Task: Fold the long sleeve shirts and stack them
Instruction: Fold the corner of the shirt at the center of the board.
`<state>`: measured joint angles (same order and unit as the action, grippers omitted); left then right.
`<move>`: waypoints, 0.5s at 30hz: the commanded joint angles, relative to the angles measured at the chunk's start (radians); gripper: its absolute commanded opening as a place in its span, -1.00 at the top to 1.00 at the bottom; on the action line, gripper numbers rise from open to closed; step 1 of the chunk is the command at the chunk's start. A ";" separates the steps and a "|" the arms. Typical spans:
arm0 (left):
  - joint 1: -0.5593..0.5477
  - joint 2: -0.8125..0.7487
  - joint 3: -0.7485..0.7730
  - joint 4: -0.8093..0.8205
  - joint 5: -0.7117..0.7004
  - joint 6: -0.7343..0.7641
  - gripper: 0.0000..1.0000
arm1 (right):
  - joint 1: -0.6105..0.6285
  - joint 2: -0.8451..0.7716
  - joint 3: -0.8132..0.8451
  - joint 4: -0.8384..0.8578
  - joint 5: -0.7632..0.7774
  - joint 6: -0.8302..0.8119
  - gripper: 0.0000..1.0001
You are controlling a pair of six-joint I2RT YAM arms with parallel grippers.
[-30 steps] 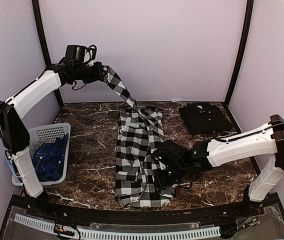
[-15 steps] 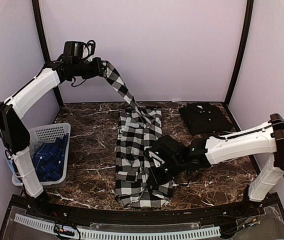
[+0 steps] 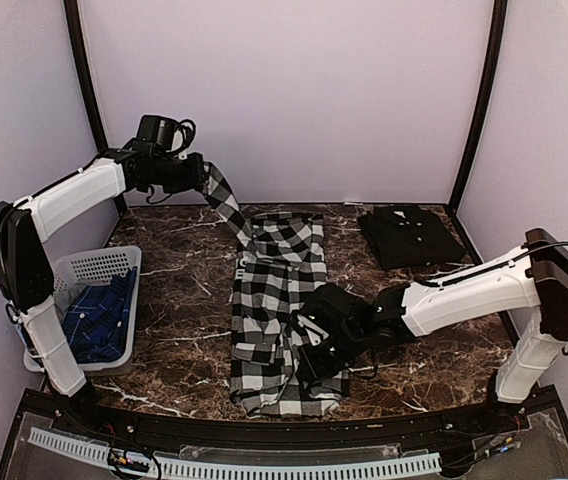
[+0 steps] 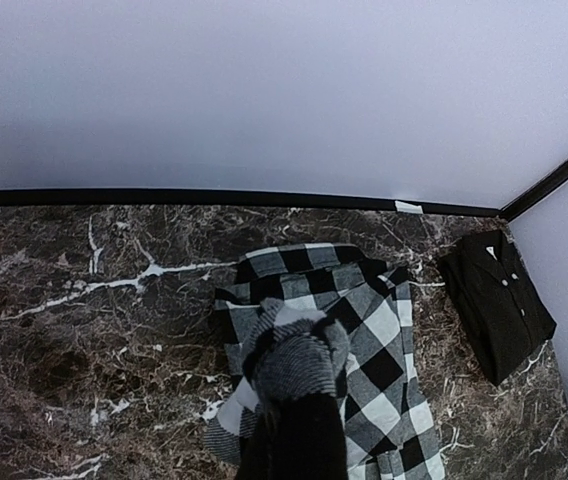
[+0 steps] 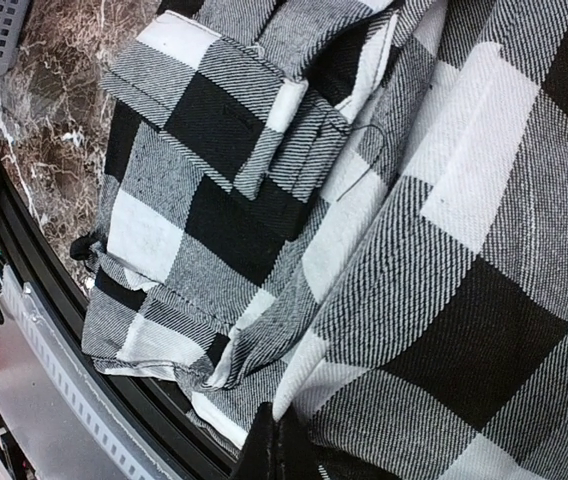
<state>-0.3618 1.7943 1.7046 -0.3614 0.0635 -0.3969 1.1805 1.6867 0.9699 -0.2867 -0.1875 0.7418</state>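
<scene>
Basket (image 3: pixel 99 263), lower left: blue cloth (image 3: pixel 102 312) inside. Checked shirt (image 3: pixel 264 290), centre of counter (image 3: pixel 184 300), one sleeve clamped in raised left end effector (image 3: pixel 202 176). Right end effector (image 3: pixel 310 354) on its lower part; grip indiscernible.

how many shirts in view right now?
3. Checked shirt spread mid-table, one sleeve lifted by the left claw; black shirt folded at the back right; blue one, likely a shirt, in the basket at left. More may be hidden under it.
</scene>
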 commanded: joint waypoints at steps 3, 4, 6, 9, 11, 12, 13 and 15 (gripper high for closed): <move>0.005 -0.145 -0.075 0.043 -0.052 -0.012 1.00 | 0.013 0.008 -0.011 0.038 -0.022 0.001 1.00; 0.005 -0.150 -0.083 0.045 -0.053 -0.012 1.00 | 0.012 0.009 -0.012 0.038 -0.023 0.002 1.00; 0.005 -0.158 -0.093 0.046 -0.048 -0.013 1.00 | 0.013 0.011 -0.012 0.040 -0.024 0.002 1.00; 0.005 -0.166 -0.125 0.053 -0.034 -0.015 1.00 | 0.013 0.010 -0.016 0.039 -0.022 0.001 1.00; 0.004 -0.167 -0.143 0.056 -0.024 -0.019 1.00 | 0.013 0.004 -0.014 0.030 -0.017 0.001 0.94; 0.004 -0.166 -0.148 0.056 -0.016 -0.023 1.00 | 0.013 -0.003 -0.010 0.022 -0.012 0.001 0.82; 0.004 -0.165 -0.159 0.057 -0.013 -0.025 1.00 | 0.013 -0.015 -0.005 0.014 -0.007 0.000 0.70; 0.004 -0.166 -0.173 0.059 -0.002 -0.029 0.99 | 0.013 -0.050 0.003 -0.001 0.008 -0.002 0.49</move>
<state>-0.3618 1.6554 1.5711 -0.3183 0.0402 -0.4095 1.1816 1.6859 0.9657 -0.2790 -0.1902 0.7380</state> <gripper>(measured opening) 0.016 0.186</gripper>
